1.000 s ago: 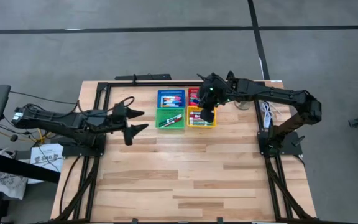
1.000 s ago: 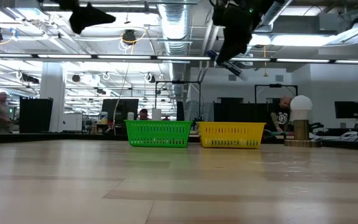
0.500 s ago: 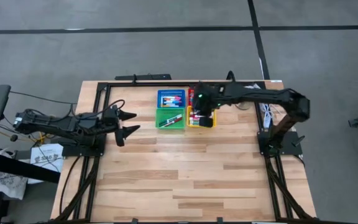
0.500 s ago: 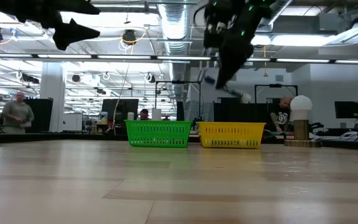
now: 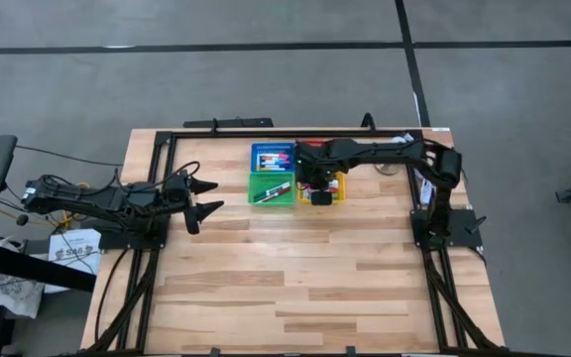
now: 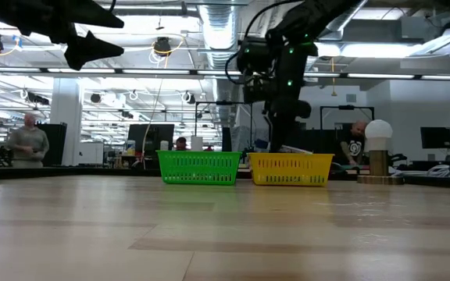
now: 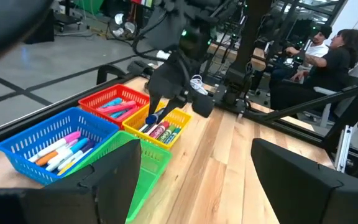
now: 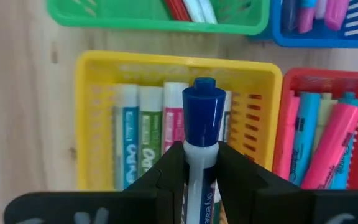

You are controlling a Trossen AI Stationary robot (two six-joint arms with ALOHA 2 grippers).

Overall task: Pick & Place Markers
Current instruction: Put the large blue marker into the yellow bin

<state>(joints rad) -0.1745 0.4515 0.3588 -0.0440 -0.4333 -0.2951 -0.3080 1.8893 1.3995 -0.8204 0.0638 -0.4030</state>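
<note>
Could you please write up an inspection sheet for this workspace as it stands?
Surface: wooden table, near half bare.
Job's things: markers lie in four mesh baskets at the far side: blue basket, red basket, green basket, yellow basket. A blue-capped marker is held over the yellow basket.
Clutter: a white bulb on a round base at the table's far right.
Grippers: right gripper, jaws shut on the blue-capped marker; left gripper, jaws open, empty, above the table left of the baskets.
Cables: bundles off the table's left edge; white cable by the right arm's base.
Surroundings: people seated beyond the table; monitors in the background.
</note>
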